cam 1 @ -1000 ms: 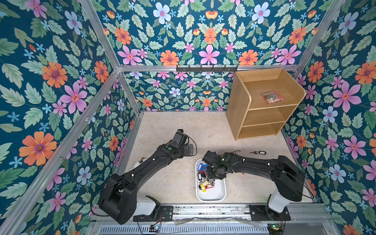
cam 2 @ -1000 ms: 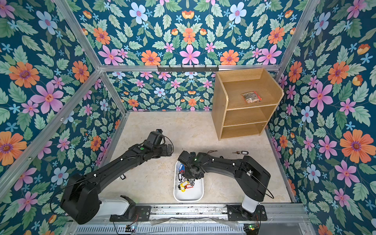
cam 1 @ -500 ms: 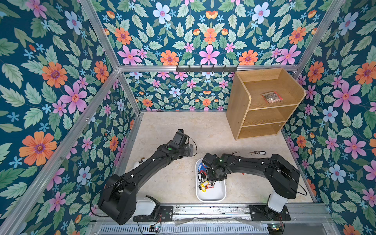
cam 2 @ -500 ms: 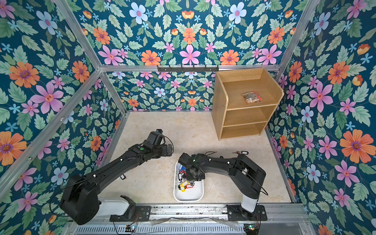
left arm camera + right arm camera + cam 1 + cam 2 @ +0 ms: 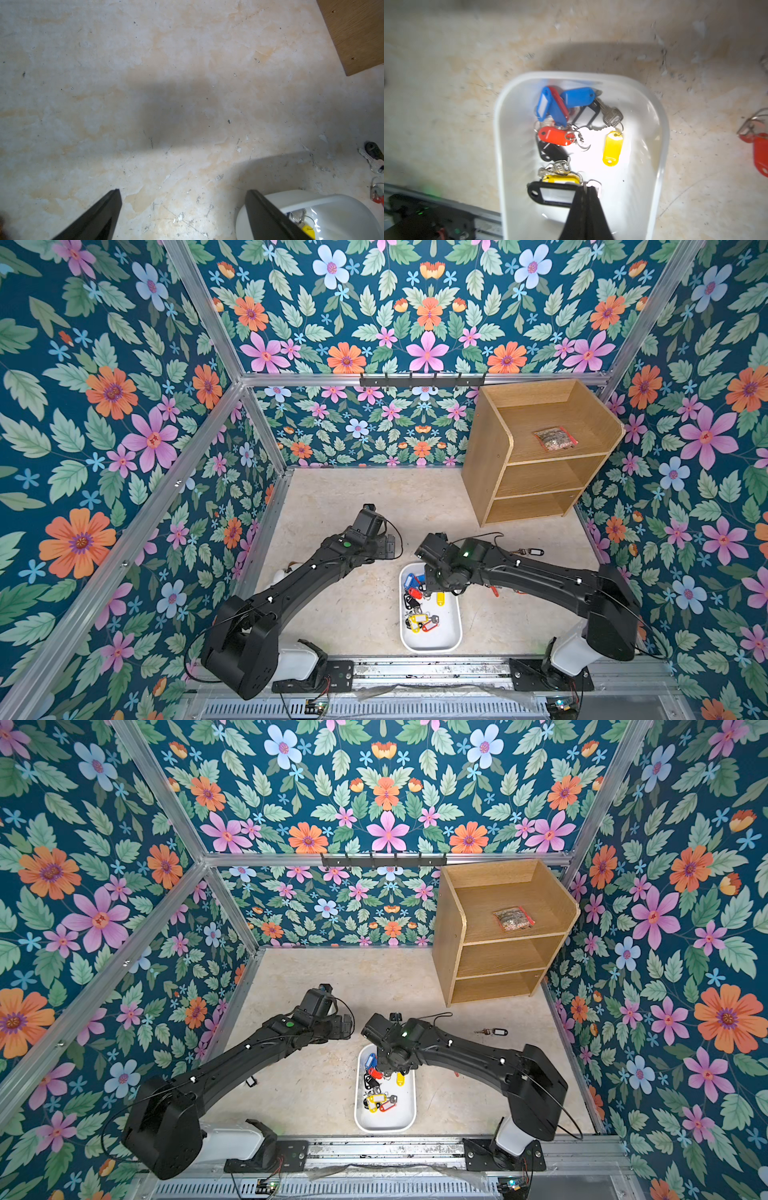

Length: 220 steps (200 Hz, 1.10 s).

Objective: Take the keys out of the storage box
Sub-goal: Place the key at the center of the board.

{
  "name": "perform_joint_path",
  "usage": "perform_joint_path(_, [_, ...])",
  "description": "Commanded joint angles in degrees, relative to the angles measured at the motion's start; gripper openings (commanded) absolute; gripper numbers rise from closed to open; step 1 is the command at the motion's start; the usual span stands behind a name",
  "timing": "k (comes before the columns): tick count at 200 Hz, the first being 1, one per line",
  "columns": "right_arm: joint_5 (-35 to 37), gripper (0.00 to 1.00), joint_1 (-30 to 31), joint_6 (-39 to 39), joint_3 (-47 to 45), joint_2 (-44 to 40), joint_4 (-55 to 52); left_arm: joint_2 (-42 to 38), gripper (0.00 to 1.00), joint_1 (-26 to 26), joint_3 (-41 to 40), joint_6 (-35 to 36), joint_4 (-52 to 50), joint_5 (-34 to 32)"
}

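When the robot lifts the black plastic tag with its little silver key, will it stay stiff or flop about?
Probably floppy: the black plastic tag, pinched at its end by the right gripper, seems ringed loosely to the silver key, so they should dangle. Likely light, being tiny against the white plastic tray. Its smooth plastic might slip.

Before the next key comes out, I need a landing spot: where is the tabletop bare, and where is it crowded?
Bare: the wide tabletop between left arm, back wall and wooden shelf; also the strip between storage box and left arm. Crowded: beside the right arm, where a red-tagged key and black-tagged key lie.
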Motion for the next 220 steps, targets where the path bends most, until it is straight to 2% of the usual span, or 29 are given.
perform_joint_path(1, [3.3,0.00,-1.4,-1.6,2.0,-1.9,-5.7,-0.3,0.99,-0.2,0.3,-0.1,0.0,-0.6])
perform_joint_path(27, [4.7,0.00,-7.5,-4.4,0.0,-5.0,-6.7,-0.4,0.99,-0.1,0.3,-0.1,0.0,-0.6])
perform_joint_path(56, [3.5,0.00,-21.0,-10.8,-5.6,-7.9,-2.0,-0.3,0.99,-0.2,0.3,-0.1,0.1,-0.5])
perform_joint_path(75, [1.4,0.00,-30.3,-15.1,-9.2,-6.6,2.7,-0.2,0.99,-0.2,0.3,-0.1,0.1,-0.4])
perform_joint_path(92, [-0.3,0.00,-35.9,-18.0,-10.7,-2.6,6.5,-0.3,0.99,-0.2,0.4,-0.1,0.1,-0.5])
perform_joint_path(132, [0.8,0.00,-38.3,-21.9,-6.7,10.9,10.5,0.1,0.99,-0.3,0.4,-0.1,0.0,-0.3])
perform_joint_path(167, [2.3,0.00,-38.5,-22.3,-3.0,16.1,11.2,0.1,0.99,-0.3,0.4,0.0,0.0,-0.4])
perform_joint_path(185, [1.7,0.13,-38.5,-22.1,-3.5,14.3,12.2,0.1,0.99,-0.3,0.4,0.0,0.0,-0.4])
perform_joint_path(195, [1.2,0.30,-38.5,-22.0,-4.2,12.8,12.7,0.2,0.99,-0.3,0.4,0.0,0.2,-0.2])
perform_joint_path(206, [1.0,0.45,-38.5,-22.3,-4.7,10.8,12.7,0.4,0.99,-0.3,0.5,0.0,0.2,0.0])
perform_joint_path(220, [0.2,0.56,-38.5,-22.8,-5.2,8.5,12.4,0.5,0.99,-0.3,0.6,0.0,0.2,0.2])
